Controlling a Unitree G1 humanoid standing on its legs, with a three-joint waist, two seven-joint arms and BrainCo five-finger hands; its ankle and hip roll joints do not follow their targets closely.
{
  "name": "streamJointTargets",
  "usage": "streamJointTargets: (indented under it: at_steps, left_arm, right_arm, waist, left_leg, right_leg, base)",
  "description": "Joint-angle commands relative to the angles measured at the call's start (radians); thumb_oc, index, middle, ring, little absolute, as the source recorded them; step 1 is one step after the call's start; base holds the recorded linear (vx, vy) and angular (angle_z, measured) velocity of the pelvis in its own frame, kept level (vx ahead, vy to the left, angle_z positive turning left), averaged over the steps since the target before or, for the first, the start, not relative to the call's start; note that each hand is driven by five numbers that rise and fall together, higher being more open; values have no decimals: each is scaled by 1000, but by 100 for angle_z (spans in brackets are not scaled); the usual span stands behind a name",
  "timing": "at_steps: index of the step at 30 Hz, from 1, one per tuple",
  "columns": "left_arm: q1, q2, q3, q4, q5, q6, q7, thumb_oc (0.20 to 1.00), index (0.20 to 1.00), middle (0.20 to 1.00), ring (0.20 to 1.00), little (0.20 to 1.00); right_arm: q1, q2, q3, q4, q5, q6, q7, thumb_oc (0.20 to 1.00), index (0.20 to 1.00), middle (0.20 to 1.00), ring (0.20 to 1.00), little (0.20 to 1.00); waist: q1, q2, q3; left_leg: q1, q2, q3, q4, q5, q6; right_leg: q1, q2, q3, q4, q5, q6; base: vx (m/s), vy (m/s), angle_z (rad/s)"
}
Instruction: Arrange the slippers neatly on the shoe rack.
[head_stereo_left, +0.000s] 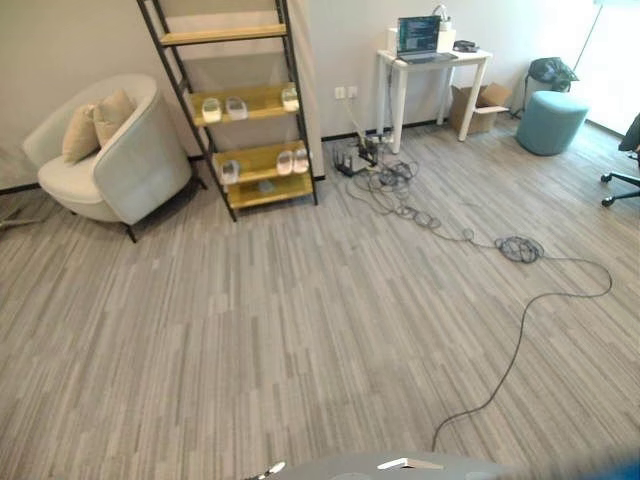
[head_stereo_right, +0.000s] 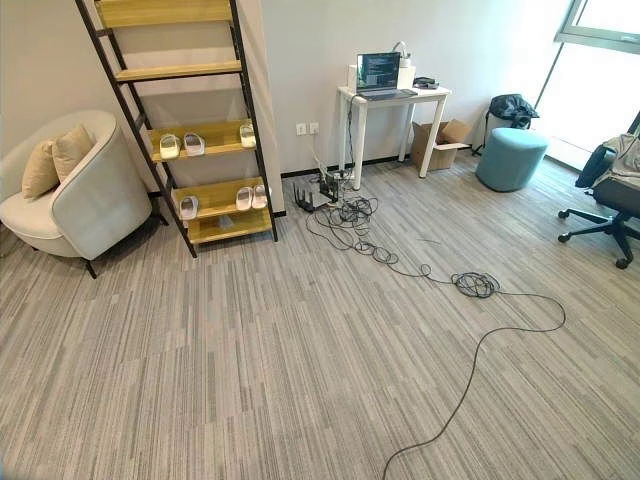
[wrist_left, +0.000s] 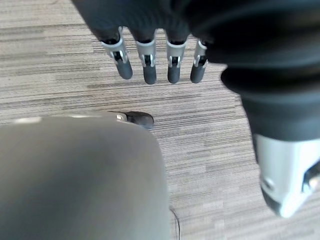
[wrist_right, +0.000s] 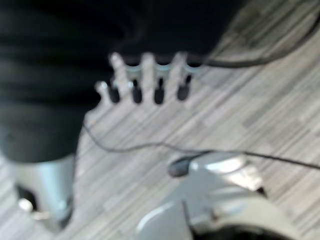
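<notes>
A black-framed shoe rack (head_stereo_left: 262, 98) with wooden shelves leans on the far wall, to the left of centre. Its middle shelf holds a pair of pale slippers (head_stereo_left: 223, 108) and a single slipper (head_stereo_left: 290, 97) at the right end. On the lower shelf lie one slipper (head_stereo_left: 230, 172) at the left and a pair (head_stereo_left: 292, 161) at the right. My left hand (wrist_left: 150, 65) hangs over the grey floor with fingers straight and nothing in it. My right hand (wrist_right: 145, 85) also hangs over the floor, fingers straight and empty. Both are far from the rack.
A light armchair (head_stereo_left: 110, 160) with cushions stands left of the rack. Right of the rack is a white desk (head_stereo_right: 392, 98) with a laptop, and a tangle of cables (head_stereo_right: 345, 210) at its foot. A teal pouf (head_stereo_right: 510, 158), a cardboard box (head_stereo_right: 440, 142) and an office chair (head_stereo_right: 610, 200) stand at the right.
</notes>
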Motion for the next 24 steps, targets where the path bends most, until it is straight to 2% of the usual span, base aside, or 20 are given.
streamJointTargets:
  at_steps: [1, 3, 4, 5, 6, 7, 10, 11, 12, 13, 14, 15, 16, 17, 18, 19, 20, 21, 23, 24]
  left_arm:
    - [-44, -64, 2, -7, 2, 13, -25, 1000, 1000, 1000, 1000, 1000]
    - [-42, -67, 2, 1, 4, 16, -25, 1000, 1000, 1000, 1000, 1000]
    - [-25, -78, 1, 10, 10, 17, -26, 1000, 1000, 1000, 1000, 1000]
    - [19, -99, 12, 18, 9, 15, -34, 1000, 1000, 1000, 1000, 1000]
    - [19, -99, 12, 18, 9, 15, -34, 1000, 1000, 1000, 1000, 1000]
    - [29, -88, 42, 34, -11, 15, -42, 1000, 1000, 1000, 1000, 1000]
    - [50, -65, 90, 72, -31, 24, -41, 1000, 1000, 1000, 1000, 1000]
    - [55, -48, 107, 95, -36, 24, -21, 1000, 1000, 1000, 1000, 1000]
    - [55, -30, 117, 122, -39, 22, 8, 1000, 1000, 1000, 1000, 1000]
    - [54, -30, 117, 122, -39, 22, 8, 1000, 1000, 1000, 1000, 1000]
    - [43, -8, 112, 147, -28, 22, 36, 1000, 1000, 1000, 1000, 1000]
    - [41, -7, 105, 139, -23, 24, 26, 1000, 1000, 1000, 1000, 1000]
    - [41, -7, 105, 139, -23, 24, 26, 1000, 1000, 1000, 1000, 1000]
    - [23, -19, 92, 112, -21, 39, -5, 1000, 1000, 1000, 1000, 1000]
    - [-13, -40, 63, 64, -21, 35, -9, 1000, 1000, 1000, 1000, 1000]
    - [-13, -40, 63, 63, -21, 35, -9, 1000, 1000, 1000, 1000, 1000]
    - [-40, -47, 48, 46, -27, 29, -3, 1000, 1000, 1000, 1000, 1000]
    - [-56, -53, 40, 32, -33, 27, 4, 1000, 1000, 1000, 1000, 1000]
    - [-78, -72, 25, -11, -50, 12, 29, 1000, 1000, 1000, 1000, 1000]
    - [-80, -80, 12, -24, -51, 4, 36, 1000, 1000, 1000, 1000, 1000]
  right_arm:
    - [-61, -7, 0, 30, -14, 5, 35, 1000, 1000, 1000, 1000, 1000]
    - [-71, -7, 5, 37, -15, 10, 33, 1000, 1000, 1000, 1000, 1000]
    - [-62, -4, 8, 46, -16, 11, 30, 1000, 1000, 1000, 1000, 1000]
    - [-43, -6, 5, 65, -6, 15, 29, 1000, 1000, 1000, 1000, 1000]
    - [-43, -6, 5, 65, -6, 15, 29, 1000, 1000, 1000, 1000, 1000]
    - [-38, -15, -2, 71, 10, 12, 31, 1000, 1000, 1000, 1000, 1000]
    - [-41, -12, 2, 87, 6, 14, 28, 1000, 1000, 1000, 1000, 1000]
    - [-37, -2, -1, 99, 4, 16, 28, 1000, 1000, 1000, 1000, 1000]
    - [-32, 9, -5, 107, 5, 21, 25, 1000, 1000, 1000, 1000, 1000]
    - [-32, 9, -5, 107, 5, 21, 25, 1000, 1000, 1000, 1000, 1000]
    - [-26, 33, -11, 114, 6, 21, 13, 1000, 1000, 1000, 1000, 1000]
    - [-27, 45, -25, 114, 19, 25, 14, 1000, 1000, 1000, 1000, 1000]
    - [-27, 45, -25, 114, 19, 25, 14, 1000, 1000, 1000, 1000, 1000]
    - [-13, 60, -26, 124, 12, 28, 13, 1000, 1000, 1000, 1000, 1000]
    - [-20, 53, -35, 112, 15, 22, 9, 1000, 1000, 1000, 1000, 1000]
    - [-20, 53, -36, 112, 15, 22, 9, 1000, 1000, 1000, 1000, 1000]
    - [-17, 48, -47, 110, 19, 18, 1, 1000, 1000, 1000, 1000, 1000]
    - [-15, 43, -53, 111, 19, 17, -5, 1000, 1000, 1000, 1000, 1000]
    - [-1, 29, -71, 117, 25, 14, -17, 1000, 1000, 1000, 1000, 1000]
    - [9, 27, -78, 122, 26, 13, -20, 1000, 1000, 1000, 1000, 1000]
  waist:
    - [-8, -21, -7]
    - [-4, -6, -2]
    - [6, 7, 1]
    - [37, 32, 13]
    - [38, 32, 12]
    - [65, 37, 21]
    - [95, 24, 14]
    - [97, 18, 4]
    - [97, -6, -3]
    - [99, -4, -5]
    - [105, -49, -20]
    - [110, -72, -28]
    - [113, -69, -31]
    - [105, -80, -33]
    - [91, -53, -32]
    - [90, -54, -34]
    - [81, -35, -28]
    - [73, -24, -23]
    - [46, -7, -9]
    - [31, 1, 1]
  left_leg:
    - [-193, 130, 133, 423, -9, 12]
    - [-219, 124, 168, 389, -20, 24]
    - [-231, 85, 191, 300, -44, 50]
    - [-237, 39, 163, 135, 48, 58]
    - [-235, 39, 163, 129, 52, 58]
    - [-278, 18, 160, -44, 112, 49]
    - [-247, 13, 154, -115, 136, 71]
    - [-233, 18, 159, -100, 164, 90]
    - [-228, 14, 165, -72, 168, 103]
    - [-230, 18, 165, -73, 170, 103]
    - [-225, 14, 168, -35, 146, 122]
    - [-217, 3, 175, -21, 124, 128]
    - [-220, 8, 177, -22, 126, 127]
    - [-210, 0, 168, -5, 91, 129]
    - [-181, 10, 141, -19, 66, 136]
    - [-183, 9, 141, -19, 66, 136]
    - [-148, 21, 130, -36, 48, 139]
    - [-126, 23, 114, -47, 40, 143]
    - [-58, 6, 73, -62, -9, 150]
    - [-28, -2, 48, -60, -27, 152]
  right_leg:
    - [11, -20, -54, -17, 52, 32]
    - [10, -9, -59, -1, 24, 31]
    - [22, 1, -57, 5, -1, 31]
    - [76, 26, -39, -11, -19, 34]
    - [75, 26, -38, -12, -17, 33]
    - [150, 47, -23, -50, -39, 42]
    - [205, 59, 17, -59, -79, 56]
    - [227, 68, 24, -55, -95, 59]
    - [245, 60, 22, -39, -114, 72]
    - [242, 63, 24, -40, -112, 70]
    - [228, 42, 18, 48, -99, 117]
    - [213, 29, 6, 133, -63, 168]
    - [208, 32, 10, 133, -60, 167]
    - [101, 11, -3, 381, 110, 266]
    - [-47, -6, -24, 616, 213, 271]
    - [-51, -7, -24, 619, 212, 270]
    - [-129, -34, -51, 718, 225, 255]
    - [-207, -54, -80, 791, 199, 233]
    - [-317, -90, -69, 719, 134, 179]
    - [-361, -81, -44, 671, 99, 164]
  base:
    - [38, -104, 12]
    - [138, -24, 24]
    - [451, 72, 30]
    - [383, 80, 19]
    - [574, 108, -3]
    - [463, 70, -22]
    - [403, 63, -38]
    - [598, 123, -53]
    - [403, 94, -52]
    - [548, 146, -24]
    - [537, 163, -23]
    - [536, 163, -18]
    - [497, 198, -33]
    - [485, 227, -32]
    - [491, 227, -16]
    - [332, 180, 11]
    - [250, 127, 35]
    - [443, 195, 12]
    - [503, 149, 21]
    - [544, 74, 39]
